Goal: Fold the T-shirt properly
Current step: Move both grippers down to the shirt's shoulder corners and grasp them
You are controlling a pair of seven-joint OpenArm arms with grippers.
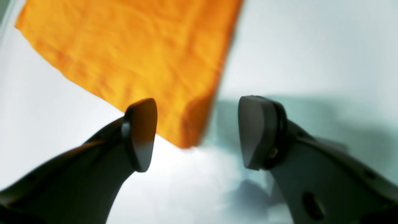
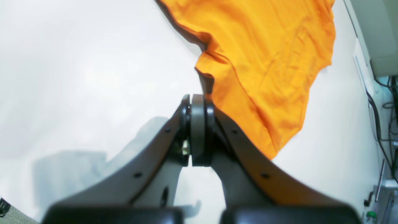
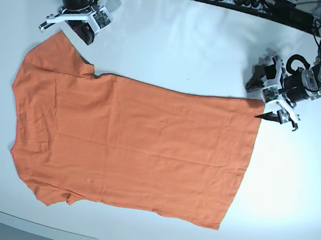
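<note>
Your T-shirt (image 3: 128, 145) lies spread flat on the table (image 3: 186, 47), not yet folded. Left gripper (image 1: 197, 133) stands apart over the hem corner; right gripper (image 2: 194, 130) is together, empty beside the sleeve; next you must grasp both ends

One T-shirt (image 3: 128, 145) lies on one white table (image 3: 186, 47). Two grippers are in view: the left gripper (image 1: 197, 133), its two jaws spread with one shirt corner between and beyond them, and the right gripper (image 2: 196, 105), its two jaws pressed together with the shirt's edge just beyond their tips. Two sleeves show on the shirt.
</note>
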